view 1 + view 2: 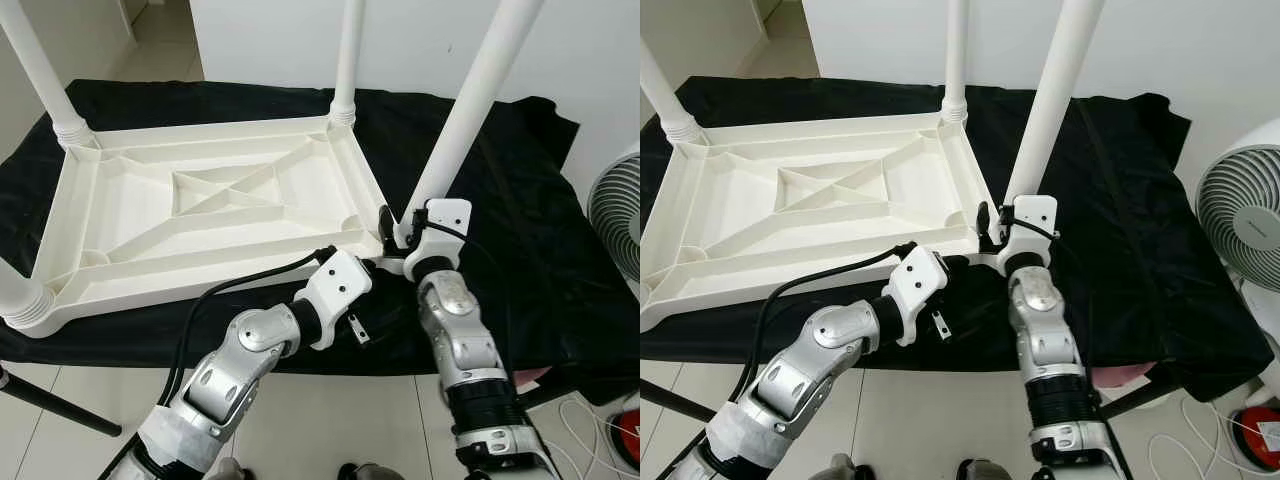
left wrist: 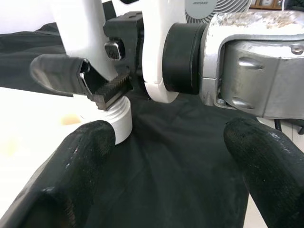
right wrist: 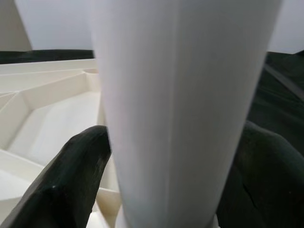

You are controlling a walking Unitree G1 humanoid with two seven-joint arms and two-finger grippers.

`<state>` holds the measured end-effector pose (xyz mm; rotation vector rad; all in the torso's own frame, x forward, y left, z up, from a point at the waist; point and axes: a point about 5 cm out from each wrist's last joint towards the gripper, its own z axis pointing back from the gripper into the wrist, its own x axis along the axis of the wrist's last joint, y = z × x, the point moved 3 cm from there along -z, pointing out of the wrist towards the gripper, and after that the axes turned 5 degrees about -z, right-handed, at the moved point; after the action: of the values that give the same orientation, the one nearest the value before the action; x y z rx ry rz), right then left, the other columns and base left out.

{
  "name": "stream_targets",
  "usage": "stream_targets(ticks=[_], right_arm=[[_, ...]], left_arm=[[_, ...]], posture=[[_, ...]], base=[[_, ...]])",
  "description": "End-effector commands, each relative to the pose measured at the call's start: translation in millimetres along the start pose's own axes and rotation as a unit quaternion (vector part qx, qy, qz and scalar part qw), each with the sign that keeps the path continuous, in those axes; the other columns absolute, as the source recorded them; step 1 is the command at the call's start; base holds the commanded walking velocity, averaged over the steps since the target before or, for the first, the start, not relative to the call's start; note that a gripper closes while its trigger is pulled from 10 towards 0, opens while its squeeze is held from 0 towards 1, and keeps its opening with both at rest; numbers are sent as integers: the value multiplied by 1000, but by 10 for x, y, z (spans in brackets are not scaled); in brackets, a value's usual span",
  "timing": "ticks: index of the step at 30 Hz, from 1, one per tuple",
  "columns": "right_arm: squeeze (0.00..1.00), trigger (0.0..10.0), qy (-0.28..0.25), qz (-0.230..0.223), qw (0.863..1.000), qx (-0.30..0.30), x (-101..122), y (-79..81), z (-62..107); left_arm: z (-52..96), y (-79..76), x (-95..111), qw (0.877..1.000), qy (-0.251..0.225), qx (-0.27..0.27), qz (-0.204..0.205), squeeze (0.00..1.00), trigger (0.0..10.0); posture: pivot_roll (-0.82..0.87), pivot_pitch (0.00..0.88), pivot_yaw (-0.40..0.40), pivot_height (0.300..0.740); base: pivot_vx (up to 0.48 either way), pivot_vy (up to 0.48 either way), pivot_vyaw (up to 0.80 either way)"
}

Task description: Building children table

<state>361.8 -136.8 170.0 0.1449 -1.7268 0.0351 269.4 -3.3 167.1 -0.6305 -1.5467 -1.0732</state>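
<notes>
our right gripper [image 1: 392,232] is clamping the tilting fourth leg [image 1: 468,105] while the left gripper [image 2: 166,156] is hovering open; forcing it risks cross-threading in the tabletop [image 1: 200,215] socket.

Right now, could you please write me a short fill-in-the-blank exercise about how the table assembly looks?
1. The white tabletop lies upside down on a ____ cloth.
2. The right gripper is shut on the near-right table ____.
3. The left gripper hovers beside that corner with its fingers ____.
4. A white ____ stands at the scene's right edge.

Missing words: black; leg; open; fan
</notes>
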Motion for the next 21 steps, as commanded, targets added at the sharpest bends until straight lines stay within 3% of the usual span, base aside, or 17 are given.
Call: stream_targets(ticks=[1, 8, 12, 19, 20, 21], right_arm=[[0, 10000, 1, -3, 1000, 18, -8, -2, -11], [0, 10000, 23, 3, 993, 112, -45, -122, -36], [0, 10000, 30, 33, 987, 155, -51, -266, -57], [0, 10000, 49, 47, 971, 229, -73, -264, -64], [0, 8510, 54, 49, 968, 241, -84, -259, -66], [0, 8510, 54, 49, 968, 241, -84, -259, -66]], left_arm=[[-11, -50, -5, 1000, 0, -17, -2, 0, 10000], [-12, -42, 9, 1000, -1, -17, -3, 0, 10000], [-18, -34, 20, 1000, -2, -17, -3, 0, 10000], [-34, -58, 29, 1000, -3, -23, -1, 0, 10000], [-37, -62, 30, 1000, -3, -25, 0, 0, 10000], [-37, -62, 30, 1000, -3, -25, 0, 0, 10000]], posture=[[-100, 72, -9, 740], [-101, 88, 6, 740], [-102, 93, 10, 740], [-105, 100, 20, 740], [-105, 100, 20, 740], [-105, 100, 20, 740]], base=[[0, 0, 0], [0, 0, 0], [0, 0, 0], [0, 0, 0], [0, 0, 0], [0, 0, 0]])
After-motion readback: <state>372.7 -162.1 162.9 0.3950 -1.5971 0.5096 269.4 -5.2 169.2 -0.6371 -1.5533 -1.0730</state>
